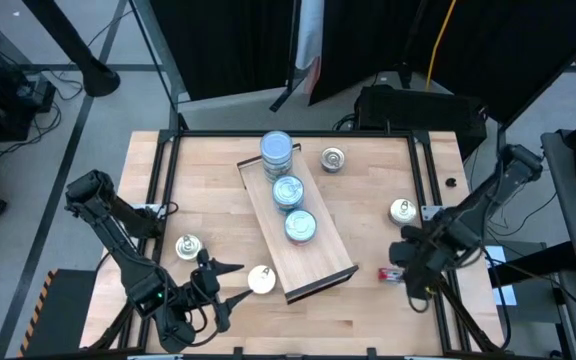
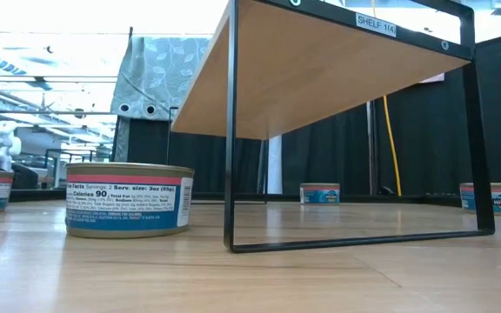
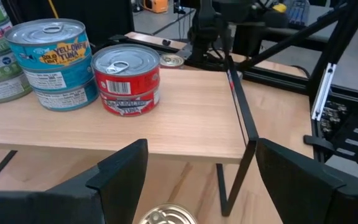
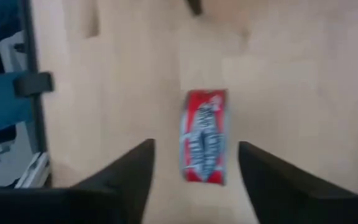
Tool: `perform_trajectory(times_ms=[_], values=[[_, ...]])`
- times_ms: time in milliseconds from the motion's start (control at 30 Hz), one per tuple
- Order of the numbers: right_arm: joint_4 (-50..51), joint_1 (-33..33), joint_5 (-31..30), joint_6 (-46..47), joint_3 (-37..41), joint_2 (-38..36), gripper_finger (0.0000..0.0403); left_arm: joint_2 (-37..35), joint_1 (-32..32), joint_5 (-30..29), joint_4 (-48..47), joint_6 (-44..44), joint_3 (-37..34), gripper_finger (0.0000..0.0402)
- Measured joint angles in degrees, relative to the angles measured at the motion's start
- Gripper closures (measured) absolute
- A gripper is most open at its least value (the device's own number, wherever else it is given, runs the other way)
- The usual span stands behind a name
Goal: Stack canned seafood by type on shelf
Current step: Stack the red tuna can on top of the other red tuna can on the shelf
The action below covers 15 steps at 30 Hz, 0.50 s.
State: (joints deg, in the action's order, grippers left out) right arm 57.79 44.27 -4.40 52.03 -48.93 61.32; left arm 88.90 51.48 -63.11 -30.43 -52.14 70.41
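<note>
The right gripper [image 4: 194,171] hangs jaws apart over a red tin [image 4: 202,137] on its side near the desk's right edge, ungripped; the shelf [image 1: 298,235] holds blue and red stacks; next, I judge, regrasping it; left gripper [image 3: 197,180] waits wide by a cream tin [image 1: 261,279].

A long wooden shelf [image 1: 320,262] lies slantwise across the table [image 1: 368,320], carrying three blue-topped cans [image 1: 288,192] in a row. Loose cans sit beyond it [image 1: 333,158], at the right [image 1: 402,210] and at the left [image 1: 187,246]. The left gripper [image 1: 230,290], fingers spread, is just beside a pale can [image 1: 261,280]. The right gripper [image 1: 405,262] hovers by a red can [image 1: 389,272] lying on its side.
</note>
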Motion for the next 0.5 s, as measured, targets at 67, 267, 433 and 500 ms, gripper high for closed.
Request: perform_trajectory(times_ms=[67, 267, 433, 500], values=[[-0.54, 2.38, -0.07, 2.44, -0.04, 0.62, 0.0147, 0.00, 0.05, -0.14, 0.00, 0.00, 0.00, 0.0104], [2.04, 6.27, -4.02, 6.89, -0.04, 5.40, 0.0040, 0.00, -0.01, -0.29, 0.00, 0.01, 0.00, 0.0104], [2.03, 6.87, -4.48, 6.84, -0.04, 9.13, 0.0013, 0.00, -0.01, -0.62, 0.09, -0.02, 0.02, 0.0104], [2.02, 6.85, -4.43, 6.55, -0.04, 10.42, 0.0012, 0.00, -0.01, -0.64, 0.36, -0.02, 0.02, 0.0104]])
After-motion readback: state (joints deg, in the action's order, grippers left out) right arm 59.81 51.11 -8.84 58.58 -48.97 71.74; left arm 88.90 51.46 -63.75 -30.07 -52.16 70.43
